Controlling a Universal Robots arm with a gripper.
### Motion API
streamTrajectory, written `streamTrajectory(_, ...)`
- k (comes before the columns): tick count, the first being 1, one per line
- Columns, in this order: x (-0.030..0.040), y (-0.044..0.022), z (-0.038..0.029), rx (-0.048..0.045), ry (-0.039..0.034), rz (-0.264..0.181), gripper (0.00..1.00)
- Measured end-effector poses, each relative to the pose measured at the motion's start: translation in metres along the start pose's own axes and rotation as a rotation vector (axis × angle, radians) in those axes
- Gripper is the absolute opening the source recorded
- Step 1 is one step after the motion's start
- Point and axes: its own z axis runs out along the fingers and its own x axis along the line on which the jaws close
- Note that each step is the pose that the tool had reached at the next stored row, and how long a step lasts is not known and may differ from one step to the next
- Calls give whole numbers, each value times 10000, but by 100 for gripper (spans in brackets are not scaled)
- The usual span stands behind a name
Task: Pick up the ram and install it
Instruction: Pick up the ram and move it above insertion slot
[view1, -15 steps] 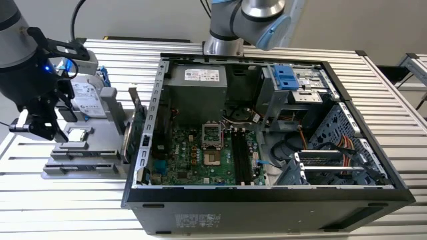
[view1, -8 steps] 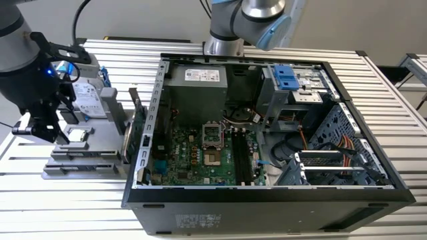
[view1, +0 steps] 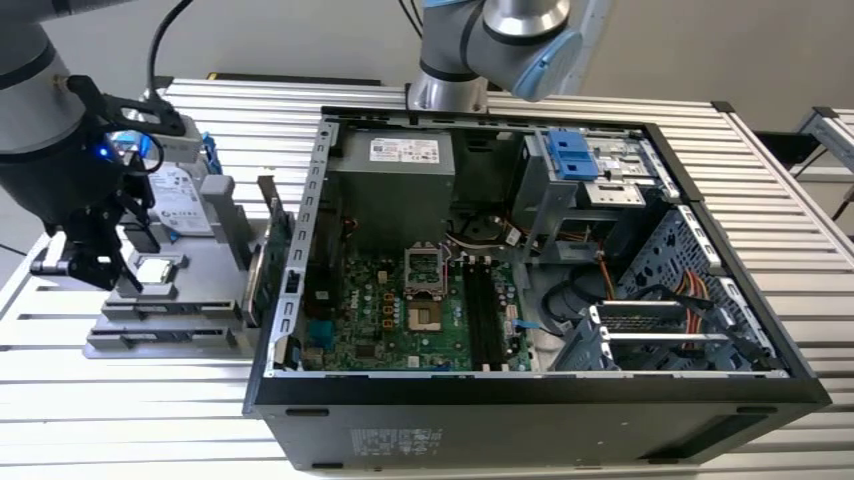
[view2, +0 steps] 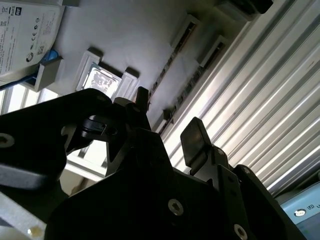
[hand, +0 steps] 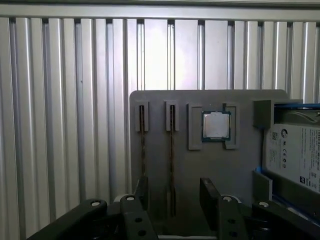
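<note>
Two ram sticks stand on edge in slots of a grey fixture plate (hand: 200, 165): one ram stick (hand: 171, 150) lines up with the gap between my fingers, and the other ram stick (hand: 142, 142) runs beside it. In the first wrist view my gripper (hand: 175, 194) is open and holds nothing. The second wrist view shows the gripper (view2: 167, 122) over the same slots (view2: 172, 62), apart from them. In the exterior view the gripper (view1: 84, 265) hangs over the fixture plate (view1: 147, 345) at the exterior view's left, beside the open computer case (view1: 534, 395).
On the fixture also lie a processor chip (hand: 216, 125) and a silver hard drive (hand: 292, 155) in a blue-trimmed frame. A green expansion card (view1: 267, 265) stands between fixture and case. Inside the case, the motherboard's long dark memory slots (view1: 483, 315) lie beside the processor socket (view1: 424, 290). A ribbed metal table (view1: 107, 430) carries everything.
</note>
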Motion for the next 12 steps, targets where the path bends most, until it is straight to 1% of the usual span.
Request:
streamTrajectory(9,5,-2,83,-1,2,-1,100)
streamTrajectory(12,24,-6,107,-2,3,-2,100)
